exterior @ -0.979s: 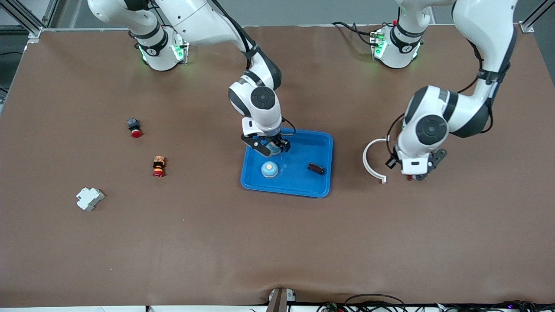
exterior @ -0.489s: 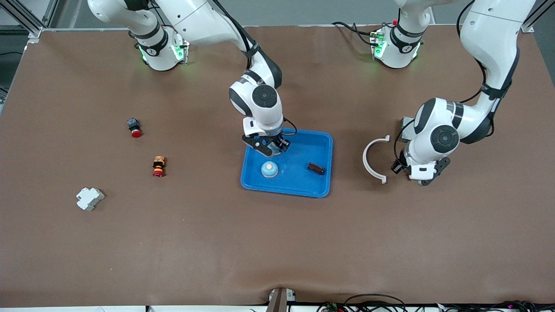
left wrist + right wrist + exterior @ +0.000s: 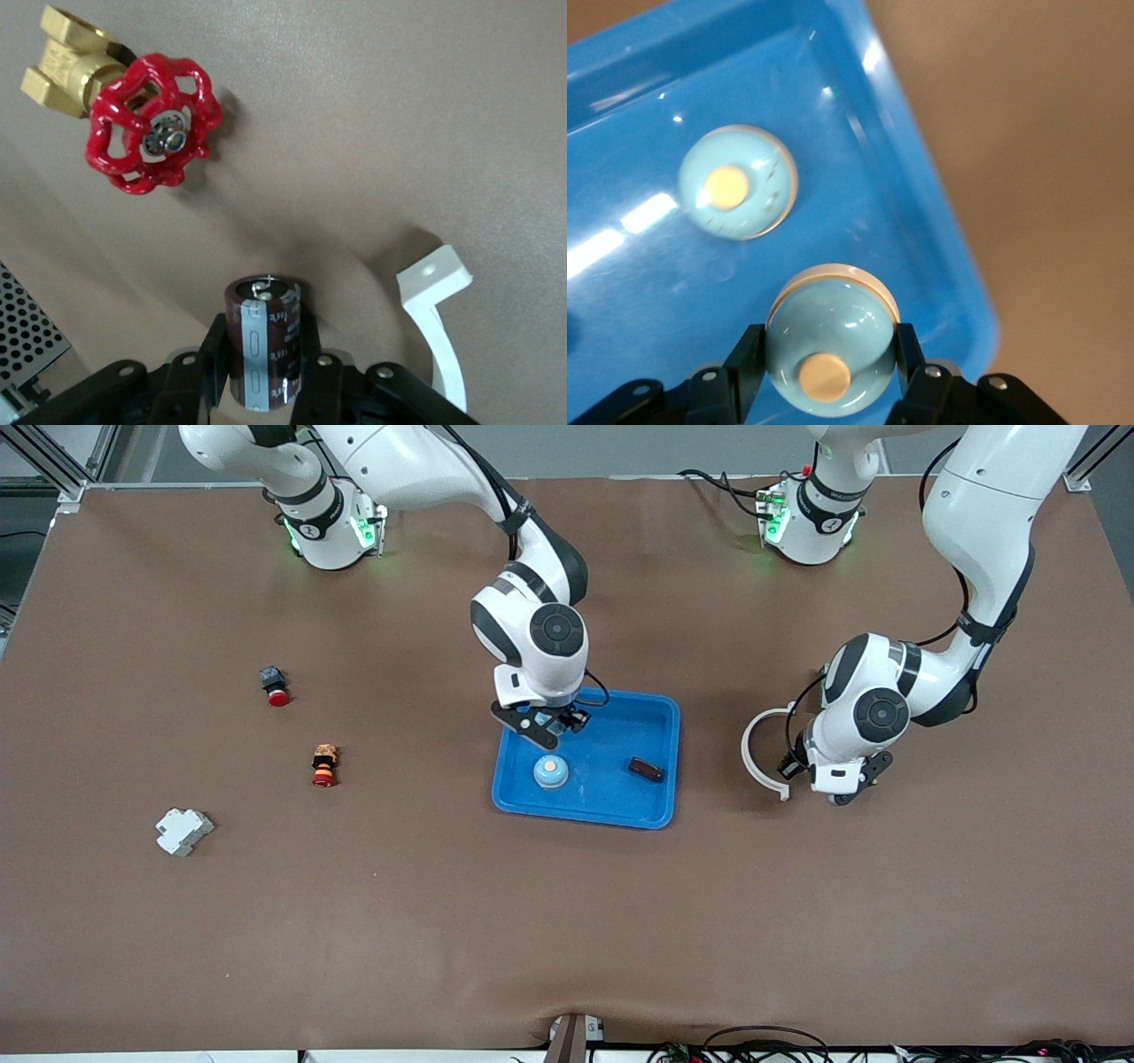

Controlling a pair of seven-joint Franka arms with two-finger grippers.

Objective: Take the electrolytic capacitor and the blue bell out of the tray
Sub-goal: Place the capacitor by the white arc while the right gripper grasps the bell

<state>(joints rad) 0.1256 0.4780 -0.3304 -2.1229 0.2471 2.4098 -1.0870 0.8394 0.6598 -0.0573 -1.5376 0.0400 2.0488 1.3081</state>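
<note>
Brown mat covering the whole table (image 3: 567, 921), with aluminium framing at the corners by the robots' bases and some cables along the edge closest to the front camera.

The capacitor (image 3: 266, 341) is a dark brown cylinder with a grey stripe, pinched between the fingers of the left gripper (image 3: 837, 790), which hangs low over the mat toward the left arm's end of the table. The bell (image 3: 828, 350) is a pale blue dome with a tan button, and the right gripper (image 3: 547, 729) is closed around it over the blue tray (image 3: 660, 713), by the tray's corner toward the right arm's base.

In the tray there's a second bell (image 3: 551, 771) sitting on the floor, nearer the front camera than the held one, plus a small dark brown part (image 3: 646, 770) beside it toward the left arm's end.

Around the left gripper: a white C-shaped plastic clip (image 3: 760, 755) lies just beside it, between it and the tray. The left wrist view also shows a brass valve with a red handwheel (image 3: 146, 124) on the mat close by, and a bit of perforated metal (image 3: 27, 332) at the frame edge.

Toward the right arm's end, well apart from the tray: a black and red push button (image 3: 275, 685), a small red and black piece with an orange top (image 3: 324, 766), and a white plastic block (image 3: 183, 831) nearest the front camera.
</note>
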